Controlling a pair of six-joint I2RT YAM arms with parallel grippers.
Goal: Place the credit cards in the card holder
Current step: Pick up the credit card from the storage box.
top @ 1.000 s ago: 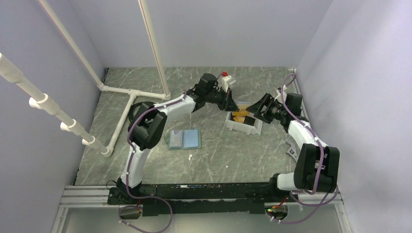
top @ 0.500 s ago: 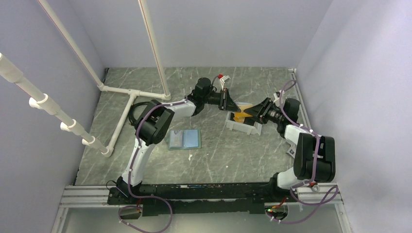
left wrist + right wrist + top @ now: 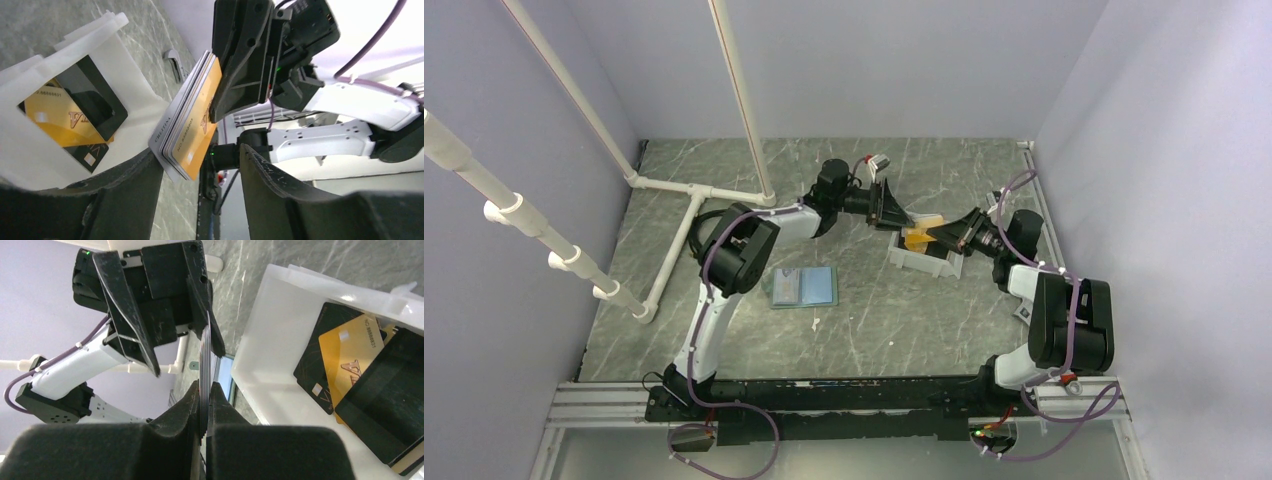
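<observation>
A stack of credit cards [image 3: 192, 125], orange-yellow on top and pale at the edge, hangs in the air over the white bin [image 3: 914, 262]. My right gripper [image 3: 205, 395] is shut on one end of the stack [image 3: 204, 360], seen edge-on. My left gripper [image 3: 200, 170] is open around the other end, and the stack's corner rests against its left finger [image 3: 135, 195]. In the top view the two grippers, left [image 3: 892, 207] and right [image 3: 946, 233], face each other. The card holder [image 3: 804, 287] lies open, light blue side up, left of the bin.
More cards lie in the bin [image 3: 130, 75]: a gold one [image 3: 60, 117] and a black one [image 3: 92, 155]. A white pipe frame [image 3: 684, 190] stands at the back left. A small white scrap [image 3: 815, 322] lies near the holder. Walls close in on three sides.
My right gripper has closed on the stack of cards and my left gripper has opened and let go of it. My right gripper has drawn closer over the bin.
</observation>
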